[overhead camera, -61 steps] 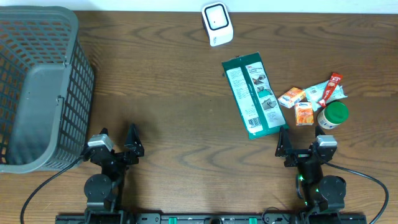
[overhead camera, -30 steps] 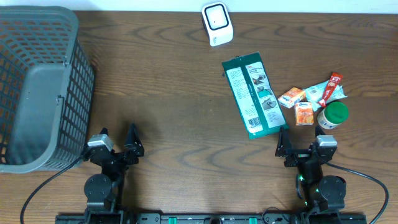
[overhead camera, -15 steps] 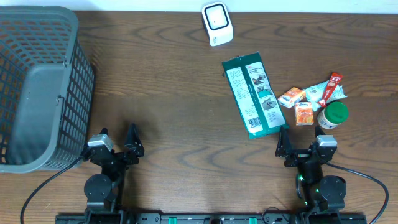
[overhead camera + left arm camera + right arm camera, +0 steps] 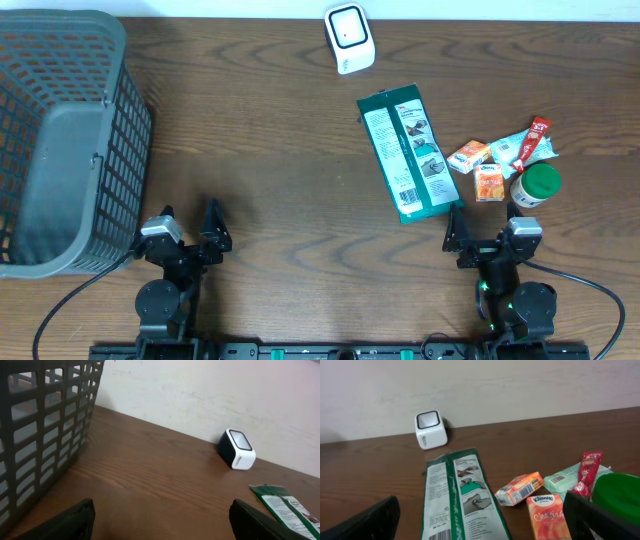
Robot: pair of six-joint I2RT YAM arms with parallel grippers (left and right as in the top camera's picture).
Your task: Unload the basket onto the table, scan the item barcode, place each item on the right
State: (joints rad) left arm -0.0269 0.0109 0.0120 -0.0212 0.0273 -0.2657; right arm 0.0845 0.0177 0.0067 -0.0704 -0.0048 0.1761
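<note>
The packet (image 4: 408, 155) lies just ahead of the right gripper (image 4: 483, 225), lengthwise away from it, well apart from the left gripper (image 4: 190, 225); both jaws gape empty.

Basket (image 4: 127, 140) walls the left; small packets (image 4: 470, 156) crowd right.

Mock shop checkout: scanner (image 4: 349, 38), basket (image 4: 135, 130), packaged goods (image 4: 408, 155).

The table (image 4: 270, 130) is dark brown with wood grain. The basket (image 4: 60, 140) is grey lattice. The packet (image 4: 408, 155) is green and white; the scanner (image 4: 348, 38) is white.
</note>
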